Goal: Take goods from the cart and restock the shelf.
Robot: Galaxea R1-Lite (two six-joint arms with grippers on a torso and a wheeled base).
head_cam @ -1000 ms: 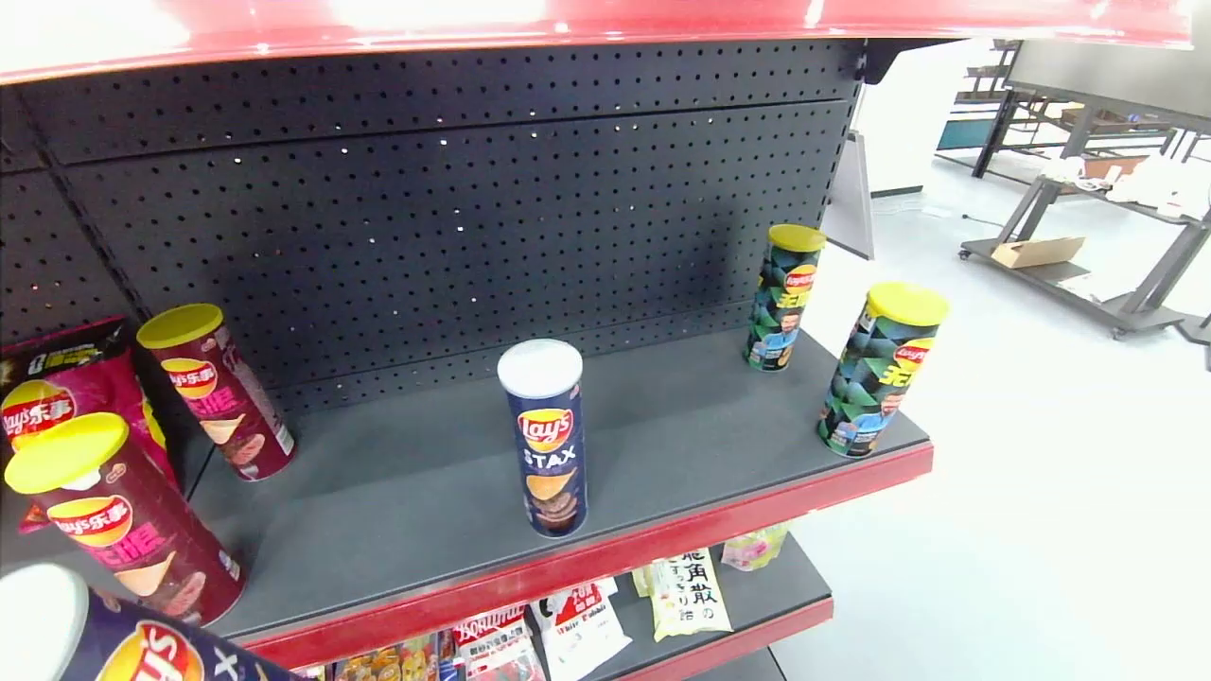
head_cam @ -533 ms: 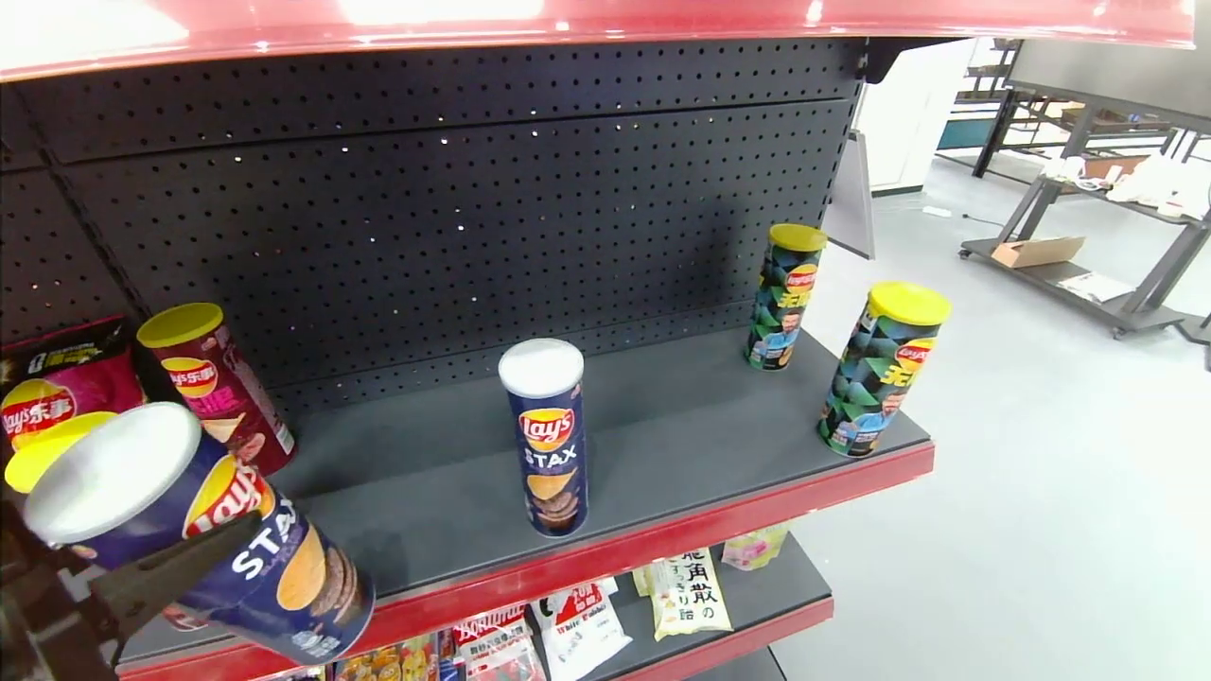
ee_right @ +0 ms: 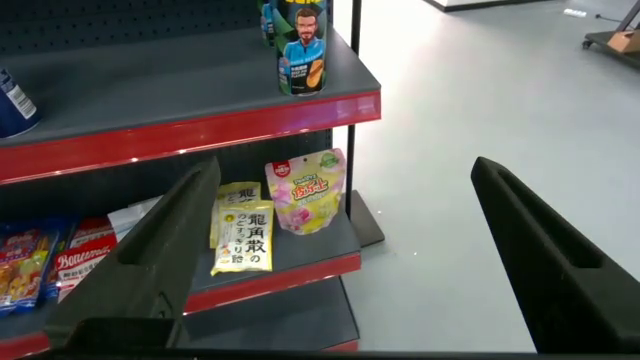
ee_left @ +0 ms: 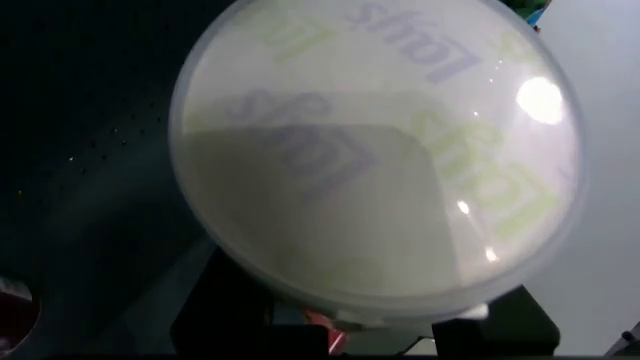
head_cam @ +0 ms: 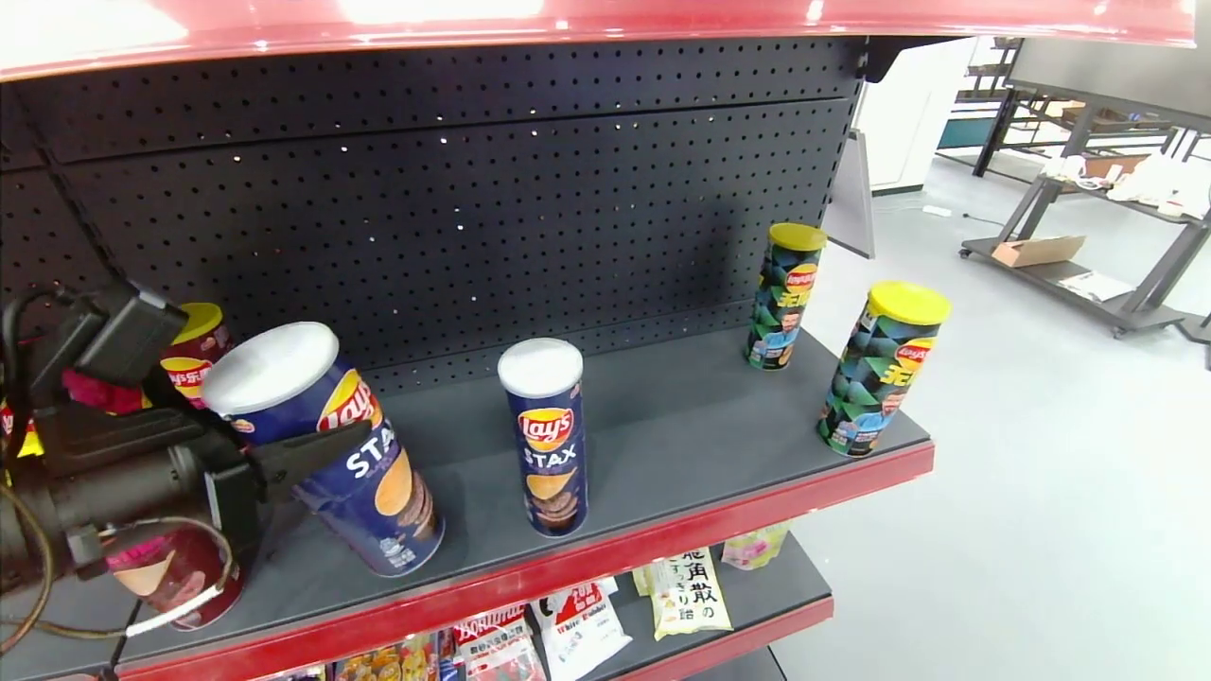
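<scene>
- Left claw point(head_cam: 305, 443): one, at the left of the head frame, closed on the body of a blue can point(head_cam: 326, 445) with a white lid. The dark finger point(head_cam: 317, 449) crosses the can's front.
- Blue can, held: one. It is tilted, lid toward the upper left and base toward the lower centre-left, low over the front of the shelf board point(head_cam: 662, 445). Whether the base touches the board cannot be told. The left wrist frame looks straight onto its white lid point(ee_left: 375, 160).
- Right claw point(ee_right: 345, 270): one, open wide and holding nothing, its two dark fingers at the left and right edges of the right wrist frame. It faces the lower shelf point(ee_right: 290, 270).
- Second blue can point(head_cam: 547, 437): one, white lid, upright at the centre of the head frame near the board's red front edge and just beside the held can.
- Blue cans in all: two.
- Dark patterned cans with yellow lids: two, both upright at the right end of the board. One point(head_cam: 783, 296) is near the pegboard back panel point(head_cam: 473, 218) and one point(head_cam: 885, 369) is at the front corner.
- Maroon cans with yellow lids: two at the far left, both partly hidden behind the left arm. One point(head_cam: 194, 352) is at the back and one point(head_cam: 175, 579) is at the front.
- Snack packets on the lower shelf: at least four at the bottom centre of the head frame. They include a pale yellow packet point(head_cam: 686, 591) and a pink and green packet point(head_cam: 754, 547).
</scene>
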